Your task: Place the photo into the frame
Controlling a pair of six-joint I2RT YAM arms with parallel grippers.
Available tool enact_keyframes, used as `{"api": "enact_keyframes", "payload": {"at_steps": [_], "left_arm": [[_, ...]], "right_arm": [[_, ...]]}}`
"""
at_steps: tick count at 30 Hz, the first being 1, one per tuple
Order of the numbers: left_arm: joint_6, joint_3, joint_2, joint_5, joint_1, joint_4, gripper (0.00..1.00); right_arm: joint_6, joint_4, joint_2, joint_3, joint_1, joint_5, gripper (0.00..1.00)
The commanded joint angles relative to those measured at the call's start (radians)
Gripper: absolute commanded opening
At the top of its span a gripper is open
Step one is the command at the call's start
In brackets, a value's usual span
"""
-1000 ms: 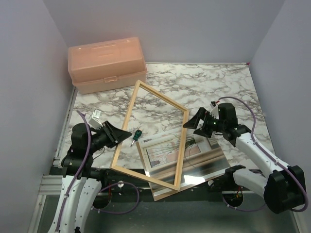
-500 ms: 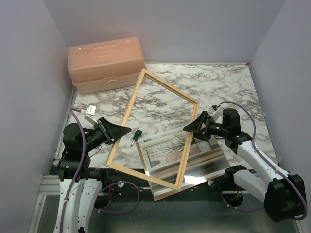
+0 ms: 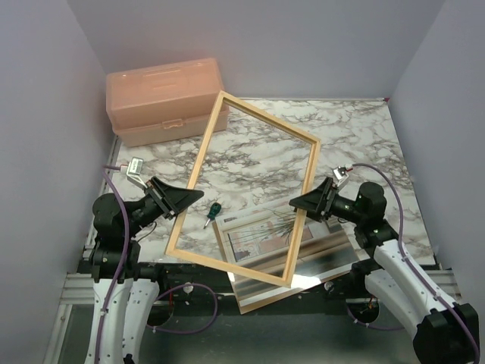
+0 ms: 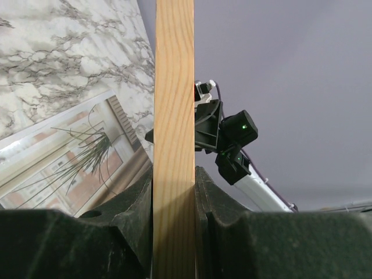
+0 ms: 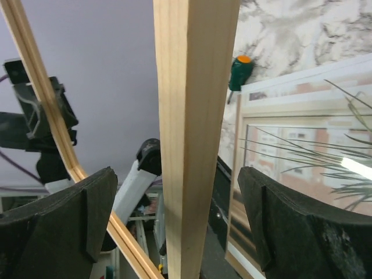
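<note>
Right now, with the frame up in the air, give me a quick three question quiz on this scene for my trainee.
1. True or false: the photo lies face up below the raised frame.
2. The left end effector grips: A the photo, B the frame, C nothing.
3. Fill in: the right end effector has its jaws ___ astride the frame's other long bar.
Key: 1 true; 2 B; 3 open.

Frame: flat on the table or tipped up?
Tipped up. The left gripper clamps the frame by one long bar; the right gripper, open, straddles the other.
</note>
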Motion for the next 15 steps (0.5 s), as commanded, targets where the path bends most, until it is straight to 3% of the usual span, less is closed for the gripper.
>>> {"api": "enact_keyframes", "payload": {"at_steps": [1,7,10,13,15], "left_arm": [[-0.114,-0.027,-0.002,0.039,0.012,0.189,0.0],[-0.134,-0.072,0.0,0.03,0.024,0.224,0.0],[-0.119,-0.078,-0.008,0.02,0.034,0.201,0.0],[-0.103,-0.081,-0.015,0.007,0.035,0.174,0.0],[-0.104,-0.087,-0.01,0.014,0.064,0.176,0.0]], "right_arm": [[0.183,0.288,-0.05,-0.045,-0.005,-0.088,0.92],[0.306,0.458,-0.058,-0.031,-0.005,-0.126,0.86],[0.329,0.471,-0.061,0.004,-0.006,-0.134,0.75],[0.344,0.476,-0.065,0.04,-0.005,-0.141,0.75],[0.355,0.479,-0.07,0.056,-0.005,-0.143,0.68]]}}
